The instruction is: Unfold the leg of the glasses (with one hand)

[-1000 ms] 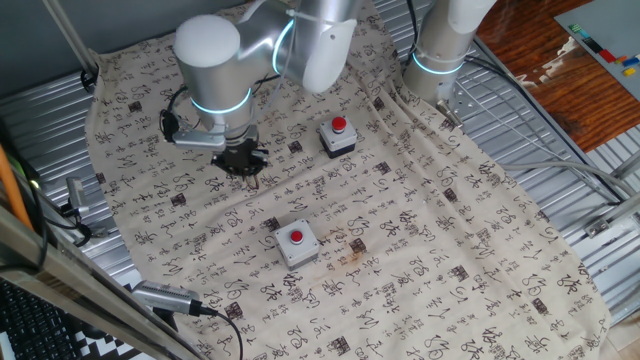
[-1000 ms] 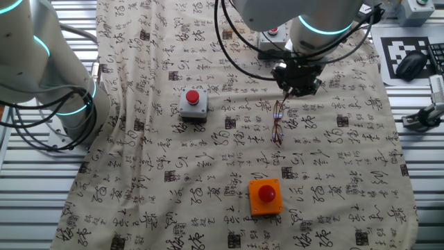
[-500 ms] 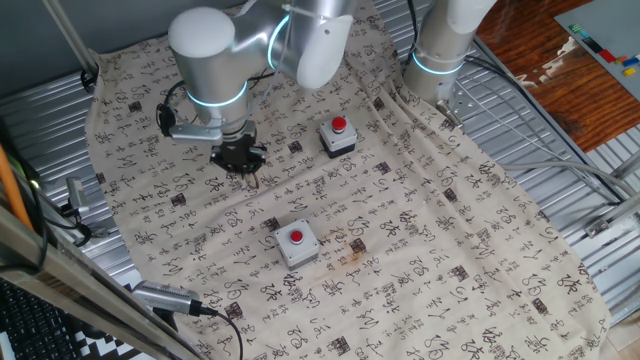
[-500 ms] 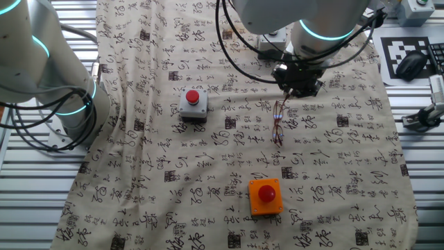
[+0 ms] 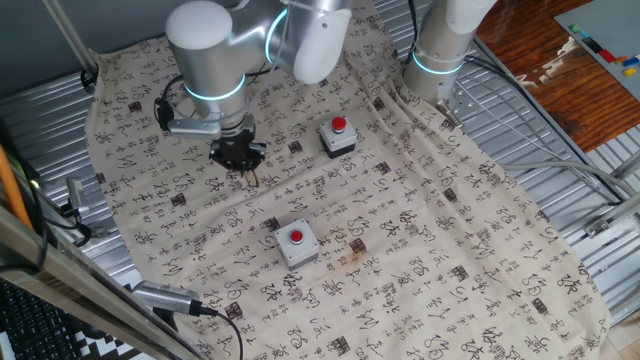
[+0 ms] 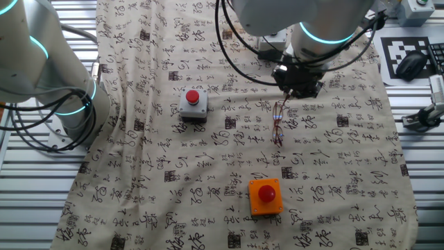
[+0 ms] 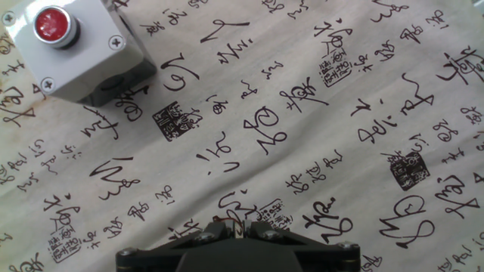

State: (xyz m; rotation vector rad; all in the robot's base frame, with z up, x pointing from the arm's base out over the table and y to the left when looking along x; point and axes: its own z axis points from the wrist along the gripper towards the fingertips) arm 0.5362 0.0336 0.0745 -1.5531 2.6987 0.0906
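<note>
Other fixed view shows the gripper closed on the glasses above the cloth-covered desk.

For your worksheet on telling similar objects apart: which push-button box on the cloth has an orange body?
The orange button box near the cloth's front edge; the others are grey.

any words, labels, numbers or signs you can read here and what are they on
Cloth: covered in black brush-style characters and square seal stamps; I cannot read any of them as text.
Square black-and-white marker at the table's edge: a coded pattern, no letters.
Button boxes: no lettering visible.
Glasses and pincer: no markings large enough to read.
</note>
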